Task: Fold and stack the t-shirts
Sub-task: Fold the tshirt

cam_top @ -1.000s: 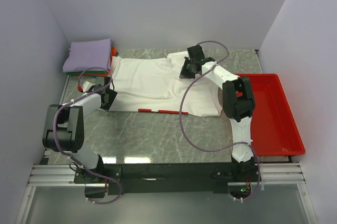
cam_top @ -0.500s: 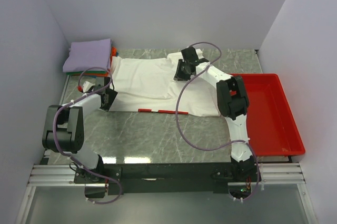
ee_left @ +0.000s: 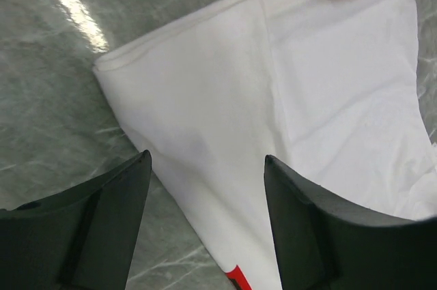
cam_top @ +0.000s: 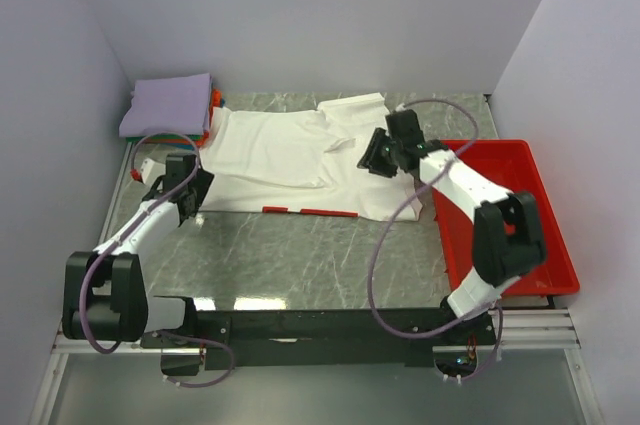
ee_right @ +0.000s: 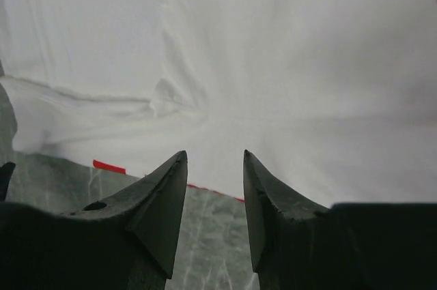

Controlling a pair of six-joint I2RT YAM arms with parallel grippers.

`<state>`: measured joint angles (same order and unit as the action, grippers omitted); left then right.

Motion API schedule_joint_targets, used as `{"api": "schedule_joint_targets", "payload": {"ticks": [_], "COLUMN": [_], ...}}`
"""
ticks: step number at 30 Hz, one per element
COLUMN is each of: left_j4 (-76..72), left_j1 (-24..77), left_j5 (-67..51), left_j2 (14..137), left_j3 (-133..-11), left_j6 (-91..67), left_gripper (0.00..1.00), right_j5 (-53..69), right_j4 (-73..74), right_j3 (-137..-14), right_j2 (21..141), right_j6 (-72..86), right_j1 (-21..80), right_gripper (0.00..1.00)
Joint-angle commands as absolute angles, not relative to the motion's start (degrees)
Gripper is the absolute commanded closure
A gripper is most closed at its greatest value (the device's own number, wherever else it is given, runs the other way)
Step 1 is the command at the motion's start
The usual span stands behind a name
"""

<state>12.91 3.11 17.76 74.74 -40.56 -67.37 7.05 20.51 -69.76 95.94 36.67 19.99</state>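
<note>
Mid-fold: left claw [ee_left: 205,167] and right claw [ee_right: 215,157] gape empty above the white cotton t-shirt [cam_top: 270,150]; next, each likely needs to grip a hem.

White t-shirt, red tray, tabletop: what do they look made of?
White t-shirt: soft matte cloth, probably cotton knit; it creases and drapes. Red tray: smooth moulded plastic, judging by its even colour and raised rim. Tabletop: polished grey veined stone or laminate; it mirrors light streaks.

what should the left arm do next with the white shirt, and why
Probably lower the left gripper and pinch the corner of the white t-shirt beneath it. Both it and the right gripper are open and empty, and the shirt lies spread out, only partly folded.
</note>
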Motion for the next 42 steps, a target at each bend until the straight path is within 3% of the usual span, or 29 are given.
{"api": "schedule_joint_targets", "payload": {"ticks": [1,7,15,21,33,38,42], "left_j4": [14.3,13.5,9.5,9.1,7.7,7.1,6.9], "left_j1": [1.5,-4.6,-7.7,-7.8,-7.7,-7.7,-7.7], "left_j5": [20.6,18.8,15.2,15.6,16.2,16.5,16.5], "left_j2": [72.6,72.9,76.7,78.7,82.5,82.7,83.0], "left_j3": [-38.3,-35.0,-34.7,-34.7,-34.9,-34.5,-34.5], "left_j6": [-69.4,-70.0,-67.8,-68.0,-66.6,-66.4,-66.0], "left_gripper": [0.28,0.29,0.31,0.41,0.43,0.49,0.6], "right_j5": [7.5,6.7,5.7,2.6,1.2,2.1,1.9], "right_j4": [14.9,10.7,11.6,12.7,9.4,7.6,7.3], "right_j3": [-58.6,-44.1,-36.7,-32.3,-31.0,-32.1,-32.7], "right_j2": [89.7,79.6,72.4,67.4,73.6,77.9,78.9], "right_j6": [41.0,44.3,46.7,48.1,46.5,46.0,45.7], "right_j1": [20.0,20.0,17.8,15.6,9.2,8.2,8.1], "right_gripper": [0.55,0.54,0.51,0.46,0.44,0.46,0.52]}}
